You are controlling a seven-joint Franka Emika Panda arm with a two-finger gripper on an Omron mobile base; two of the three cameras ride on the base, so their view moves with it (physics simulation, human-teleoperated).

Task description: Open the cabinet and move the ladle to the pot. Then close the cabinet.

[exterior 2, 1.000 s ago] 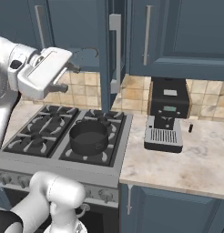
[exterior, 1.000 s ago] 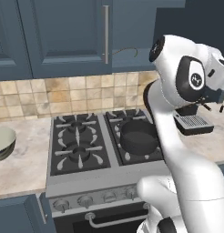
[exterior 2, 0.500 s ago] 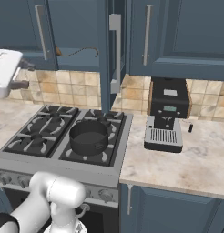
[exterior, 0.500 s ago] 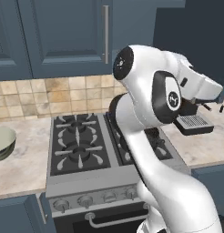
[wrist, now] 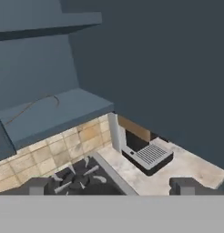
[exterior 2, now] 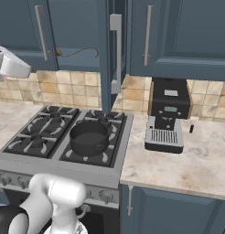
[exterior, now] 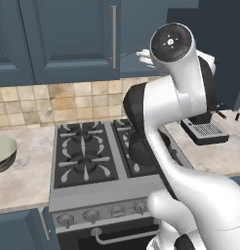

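Note:
The cabinet has its right door swung open and edge-on; its left door is shut. On the bottom shelf lies the ladle, a thin dark wire handle with a brown bowl at its left end, also seen as the ladle and ladle. The dark pot sits on the stove's front right burner, partly hidden by my arm in the left base view. My gripper is open and holds nothing. It hangs left of and in front of the open shelf, apart from the ladle.
A black coffee machine stands on the counter right of the stove. A pale green bowl rests on the left counter. The open door juts out over the stove's right edge. My arm rises over the stove.
My arm has swung and the hand has moved left, away from the open door. The door, ladle and pot have stayed put.

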